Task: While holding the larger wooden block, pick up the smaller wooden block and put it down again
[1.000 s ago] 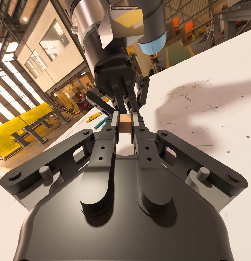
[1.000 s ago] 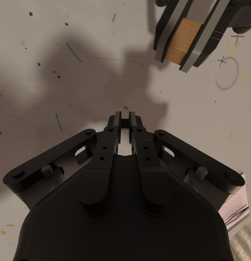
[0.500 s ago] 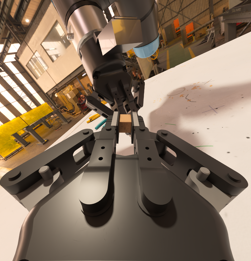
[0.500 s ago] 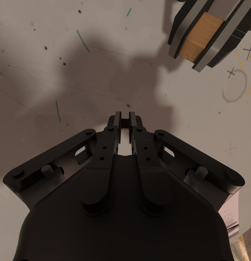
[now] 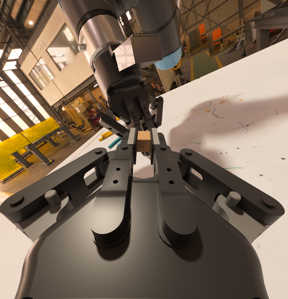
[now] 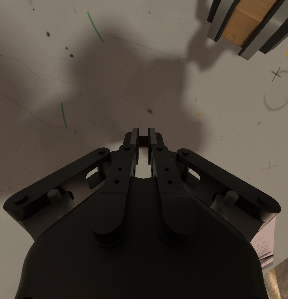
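Left wrist view, frame centre: the left gripper (image 5: 143, 140) clamps the larger, pale square-faced wooden block (image 5: 143, 141) between its 2 grey pads, clear of the white, paint-flecked tabletop (image 5: 237, 161). Directly behind it, the right gripper (image 5: 140, 127) descends from the silver arm at upper centre; yellow- and teal-handled tools (image 5: 112, 139) lie left of centre. Right wrist view, frame centre: the right gripper (image 6: 143, 137) has its jaws narrowed on the smaller, dark brown wooden block (image 6: 143, 142), held above the shadowed tabletop (image 6: 91, 80). Upper right corner: the left gripper (image 6: 251, 27) with the larger block (image 6: 246, 24). Lower right edge: a lined paper sheet (image 6: 263, 242)
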You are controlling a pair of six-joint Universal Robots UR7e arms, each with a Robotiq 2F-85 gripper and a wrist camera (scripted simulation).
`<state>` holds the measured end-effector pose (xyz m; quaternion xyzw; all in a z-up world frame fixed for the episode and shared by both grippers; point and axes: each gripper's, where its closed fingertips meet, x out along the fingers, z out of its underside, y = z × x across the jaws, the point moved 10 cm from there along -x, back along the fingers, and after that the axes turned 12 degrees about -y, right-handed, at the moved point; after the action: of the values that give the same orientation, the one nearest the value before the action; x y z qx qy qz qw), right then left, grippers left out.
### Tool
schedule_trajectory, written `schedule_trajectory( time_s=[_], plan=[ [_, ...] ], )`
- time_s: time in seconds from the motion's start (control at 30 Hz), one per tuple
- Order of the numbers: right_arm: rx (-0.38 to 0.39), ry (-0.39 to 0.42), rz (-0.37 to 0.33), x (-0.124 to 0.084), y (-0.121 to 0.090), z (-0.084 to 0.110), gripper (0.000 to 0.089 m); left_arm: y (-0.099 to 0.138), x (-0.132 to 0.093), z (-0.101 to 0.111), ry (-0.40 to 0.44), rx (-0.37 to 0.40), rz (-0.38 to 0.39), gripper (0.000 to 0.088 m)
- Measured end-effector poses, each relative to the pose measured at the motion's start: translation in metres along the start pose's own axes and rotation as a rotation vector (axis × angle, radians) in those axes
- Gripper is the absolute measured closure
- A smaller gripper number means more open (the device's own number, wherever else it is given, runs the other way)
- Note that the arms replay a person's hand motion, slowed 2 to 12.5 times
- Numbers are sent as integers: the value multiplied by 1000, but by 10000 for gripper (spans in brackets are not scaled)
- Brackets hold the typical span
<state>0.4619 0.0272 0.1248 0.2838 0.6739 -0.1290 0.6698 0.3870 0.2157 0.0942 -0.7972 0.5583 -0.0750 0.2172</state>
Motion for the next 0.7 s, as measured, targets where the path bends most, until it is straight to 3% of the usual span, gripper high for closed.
schedule_trajectory(
  time_s=[0.7],
  plan=[
    [-6, 28, 13, 4, -3, 5, 798, -1, 0, 0, 5, -8, 6, 743]
  ],
)
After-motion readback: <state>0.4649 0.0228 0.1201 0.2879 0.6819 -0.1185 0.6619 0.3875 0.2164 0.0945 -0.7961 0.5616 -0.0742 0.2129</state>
